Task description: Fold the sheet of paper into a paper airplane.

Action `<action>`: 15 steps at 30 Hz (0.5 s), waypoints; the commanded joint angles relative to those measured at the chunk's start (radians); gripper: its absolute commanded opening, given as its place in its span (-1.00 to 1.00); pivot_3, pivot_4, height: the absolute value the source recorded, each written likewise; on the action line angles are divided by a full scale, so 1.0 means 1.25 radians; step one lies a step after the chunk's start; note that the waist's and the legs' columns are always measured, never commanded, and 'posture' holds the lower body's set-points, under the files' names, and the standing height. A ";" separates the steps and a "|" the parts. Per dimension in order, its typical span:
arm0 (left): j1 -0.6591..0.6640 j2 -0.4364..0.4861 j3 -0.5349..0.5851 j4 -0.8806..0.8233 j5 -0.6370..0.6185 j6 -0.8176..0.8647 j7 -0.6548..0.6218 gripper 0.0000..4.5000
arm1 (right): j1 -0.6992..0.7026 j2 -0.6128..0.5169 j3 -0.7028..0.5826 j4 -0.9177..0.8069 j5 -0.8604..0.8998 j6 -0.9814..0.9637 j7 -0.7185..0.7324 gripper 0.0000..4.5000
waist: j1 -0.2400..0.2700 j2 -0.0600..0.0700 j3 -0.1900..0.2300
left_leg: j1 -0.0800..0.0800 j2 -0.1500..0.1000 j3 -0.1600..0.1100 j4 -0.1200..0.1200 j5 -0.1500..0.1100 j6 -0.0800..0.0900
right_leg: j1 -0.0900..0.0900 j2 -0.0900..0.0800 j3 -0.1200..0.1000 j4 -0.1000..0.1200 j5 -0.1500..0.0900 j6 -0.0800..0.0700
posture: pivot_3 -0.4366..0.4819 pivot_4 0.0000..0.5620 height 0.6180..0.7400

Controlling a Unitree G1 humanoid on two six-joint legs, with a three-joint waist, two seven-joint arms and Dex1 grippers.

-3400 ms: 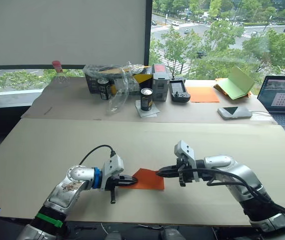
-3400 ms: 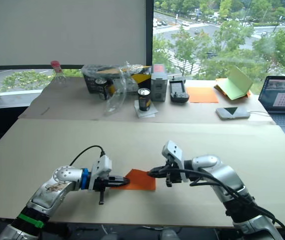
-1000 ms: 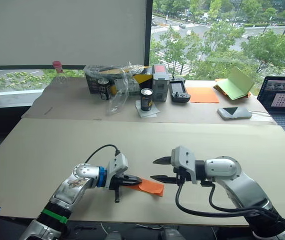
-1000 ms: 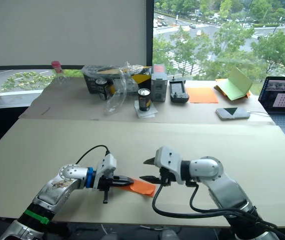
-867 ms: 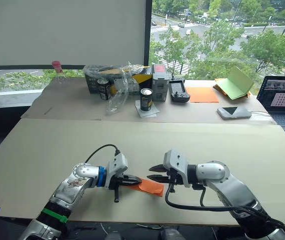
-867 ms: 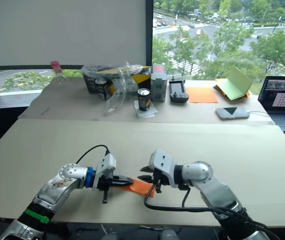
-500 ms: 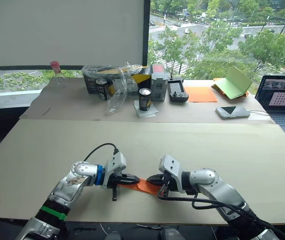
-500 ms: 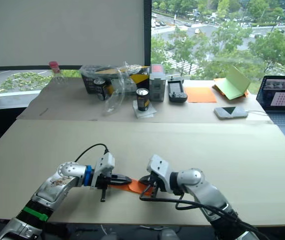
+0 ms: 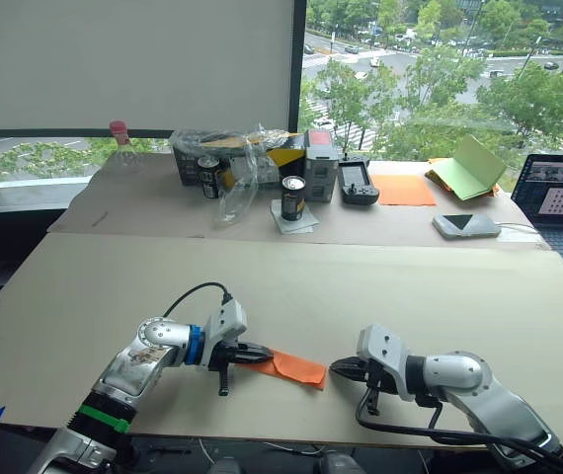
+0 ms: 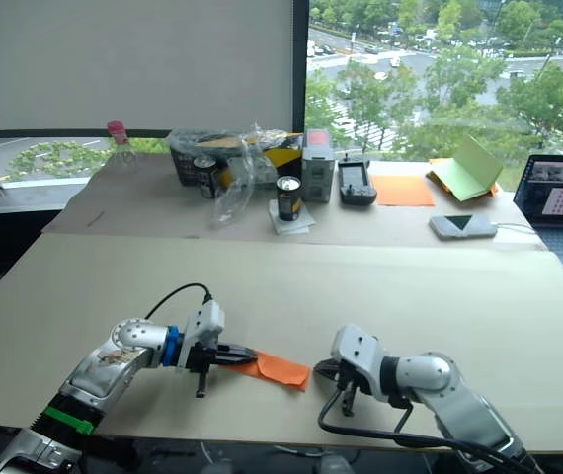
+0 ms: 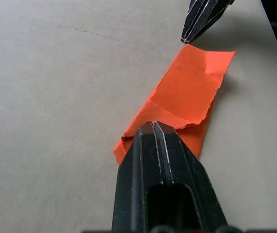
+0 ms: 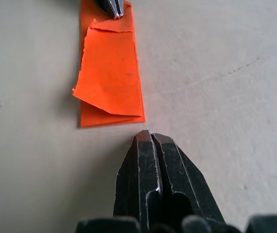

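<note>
Left claw (image 9: 258, 353) pinching one end of the sheet of paper (image 9: 295, 366), fingers pressed together on it. Paper is folded into a narrow layered strip with ragged flap edges, lying flat on the tabletop (image 9: 361, 286) near the front edge, between the two arms. Right claw (image 9: 340, 369) fingers pressed together, holding nothing, tips down at the tabletop just beside the strip's far end, a small gap between tip and paper.

Folded thin paper sheet (image 11: 187, 97) is showing bright orange, plain, lying on a pale beige matte table top (image 9: 291, 286). Two-fingered left gripper (image 11: 154, 127) and right gripper (image 12: 147, 135) are showing black, with silver-grey arms.
</note>
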 commanded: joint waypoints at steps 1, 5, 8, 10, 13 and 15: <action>0.001 0.004 -0.010 0.039 0.032 0.004 0.006 -1.00 | 0.011 -0.018 -0.064 -0.001 0.043 0.026 0.015 -0.99 | 0.003 0.000 0.000 | 0.000 0.000 0.000 0.000 0.000 0.000 | 0.000 0.000 0.000 0.000 0.000 0.000 | -0.05 -0.47 0.87; -0.003 -0.001 -0.010 0.046 0.033 0.000 0.004 -1.00 | -0.053 0.025 -0.088 -0.038 0.111 0.044 0.017 -0.99 | 0.002 0.000 0.000 | -0.001 0.000 0.000 0.000 0.000 0.000 | -0.001 0.000 0.000 0.000 0.000 0.000 | -0.05 -0.47 0.87; -0.004 -0.005 -0.009 0.044 0.034 0.002 0.004 -1.00 | -0.107 0.059 -0.034 -0.045 0.105 0.063 0.019 -0.99 | -0.001 0.001 0.000 | -0.001 0.000 0.000 0.000 0.000 0.000 | -0.001 0.001 0.000 0.001 0.000 0.000 | -0.05 -0.47 0.87; -0.005 -0.008 -0.010 0.044 0.035 0.003 0.006 -1.00 | -0.144 0.075 0.034 -0.026 0.061 0.053 0.030 -0.99 | 0.001 0.001 0.000 | -0.001 0.001 0.000 0.000 0.000 0.000 | -0.001 0.001 0.000 0.001 0.000 0.000 | -0.05 -0.47 0.87; -0.008 -0.016 -0.014 0.041 0.030 0.015 0.002 -1.00 | -0.191 0.091 0.119 0.026 0.008 0.032 0.052 -0.99 | 0.006 0.001 0.000 | -0.002 0.000 0.000 0.000 0.000 0.000 | -0.002 0.001 0.000 0.000 0.000 0.000 | -0.05 -0.47 0.87; -0.009 -0.020 -0.017 0.032 0.028 0.024 0.003 -1.00 | -0.198 0.100 0.151 0.064 -0.013 0.010 0.062 -0.99 | 0.009 0.001 0.000 | -0.003 0.000 0.000 0.000 0.000 0.000 | -0.002 0.000 0.000 0.000 0.000 0.000 | -0.05 -0.47 0.87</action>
